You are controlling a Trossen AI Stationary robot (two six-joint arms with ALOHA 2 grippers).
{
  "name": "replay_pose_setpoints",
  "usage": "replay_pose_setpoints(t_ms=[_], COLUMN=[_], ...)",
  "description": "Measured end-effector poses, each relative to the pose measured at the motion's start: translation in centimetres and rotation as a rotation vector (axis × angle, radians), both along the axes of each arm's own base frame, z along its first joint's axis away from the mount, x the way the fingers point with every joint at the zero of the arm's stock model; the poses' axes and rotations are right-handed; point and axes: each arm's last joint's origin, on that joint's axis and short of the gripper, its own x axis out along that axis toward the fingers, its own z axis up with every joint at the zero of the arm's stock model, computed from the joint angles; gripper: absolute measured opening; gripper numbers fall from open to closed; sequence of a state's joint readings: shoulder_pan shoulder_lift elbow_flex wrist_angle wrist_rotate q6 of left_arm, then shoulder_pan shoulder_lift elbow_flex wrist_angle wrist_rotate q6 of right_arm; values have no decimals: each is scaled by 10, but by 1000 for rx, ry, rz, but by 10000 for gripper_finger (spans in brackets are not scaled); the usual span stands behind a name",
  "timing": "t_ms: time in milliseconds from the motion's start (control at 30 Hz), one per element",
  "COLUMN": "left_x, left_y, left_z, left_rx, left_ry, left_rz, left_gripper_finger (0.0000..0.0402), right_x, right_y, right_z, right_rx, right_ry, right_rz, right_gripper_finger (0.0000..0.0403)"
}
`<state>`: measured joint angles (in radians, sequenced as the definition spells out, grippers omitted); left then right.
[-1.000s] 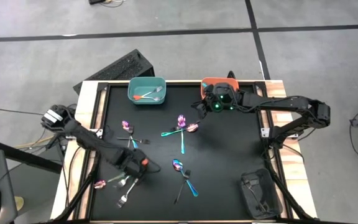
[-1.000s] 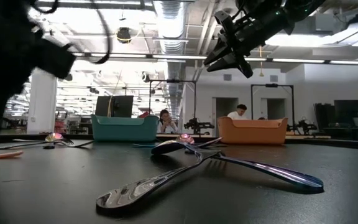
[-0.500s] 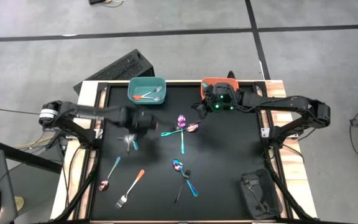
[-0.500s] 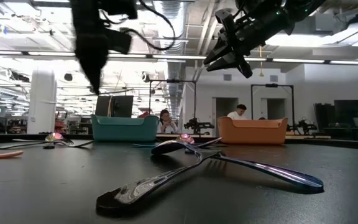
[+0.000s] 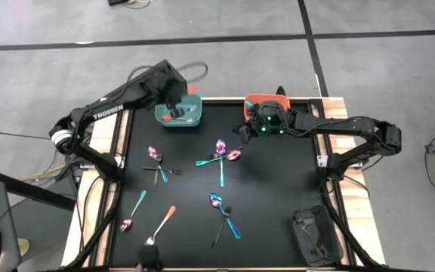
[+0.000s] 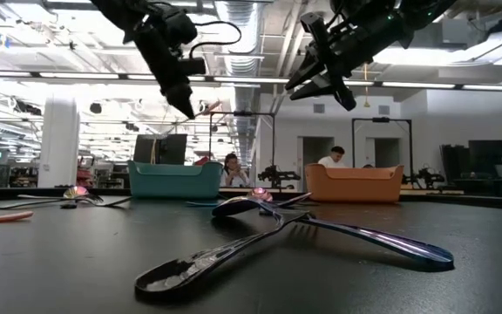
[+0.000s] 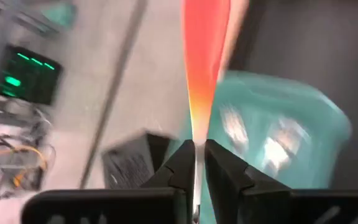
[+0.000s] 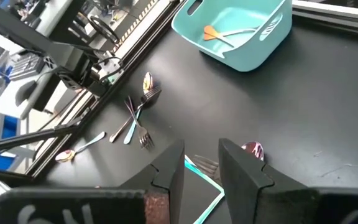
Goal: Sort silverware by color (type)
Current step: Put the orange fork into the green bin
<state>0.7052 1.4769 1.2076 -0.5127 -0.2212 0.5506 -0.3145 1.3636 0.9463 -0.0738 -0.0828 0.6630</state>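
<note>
My left gripper (image 5: 177,107) hangs above the teal bin (image 5: 192,119) at the table's far edge, shut on an orange-handled piece of silverware (image 7: 202,56). The low view shows this gripper (image 6: 187,106) high over the bin (image 6: 174,180). My right gripper (image 8: 201,165) is open and hovers in the air near the orange bin (image 5: 257,99), above a cluster of spoons (image 5: 223,151). More forks and spoons lie flat on the black table (image 5: 278,196): a crossed pair (image 5: 156,163), a cluster of three crossed pieces, a teal one (image 5: 134,209) and an orange fork (image 5: 160,227). My left gripper pinches the orange-handled piece between its two fingers at the thin end (image 7: 195,149) where the orange fades to metal. The long orange handle sticks straight out beyond the fingertips. The piece is lifted clear, over the teal bin.
The teal bin (image 8: 235,28) holds two orange-handled pieces (image 8: 211,32). A black keyboard-like object (image 5: 138,85) lies past the table's far left corner. A dark object (image 5: 312,234) sits at the near right corner. People show in the room beyond (image 6: 231,167).
My left arm has swung from the table's near left area, where it was low among the forks, up and across toward the far edge. It now hangs over the teal bin with the orange-handled piece. The right arm has kept still.
</note>
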Motion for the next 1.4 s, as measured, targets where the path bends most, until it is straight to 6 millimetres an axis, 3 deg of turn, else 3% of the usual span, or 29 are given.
replay_pose_setpoints(t_ms=[233, 467, 733, 900, 1067, 1400], left_x=[3, -4, -1, -1, -6, -22], left_y=[21, 2, -62, -111, -156, -250], left_z=[-16, -27, -17, -35, -61, -56], left_rx=[-19, -272, -724, -773, -902, -1046], left_ry=[-22, 67, 51, 58, -39, -86], left_rz=[25, 186, 157, 172, 284, 425], left_gripper_finger=[82, 111, 99, 92, 92, 92], right_x=[0, 0, -1, -2, -4, 9], right_y=[0, 0, -3, -5, -4, -3], right_z=[0, 0, 0, 0, -6, -31], right_rx=[14, 31, -8, -18, 1, 81], right_ry=[-5, -10, -1, 7, 67, 138], right_rz=[-20, -31, -18, -16, -12, 76], right_gripper_finger=[116, 116, 116, 116, 116, 116])
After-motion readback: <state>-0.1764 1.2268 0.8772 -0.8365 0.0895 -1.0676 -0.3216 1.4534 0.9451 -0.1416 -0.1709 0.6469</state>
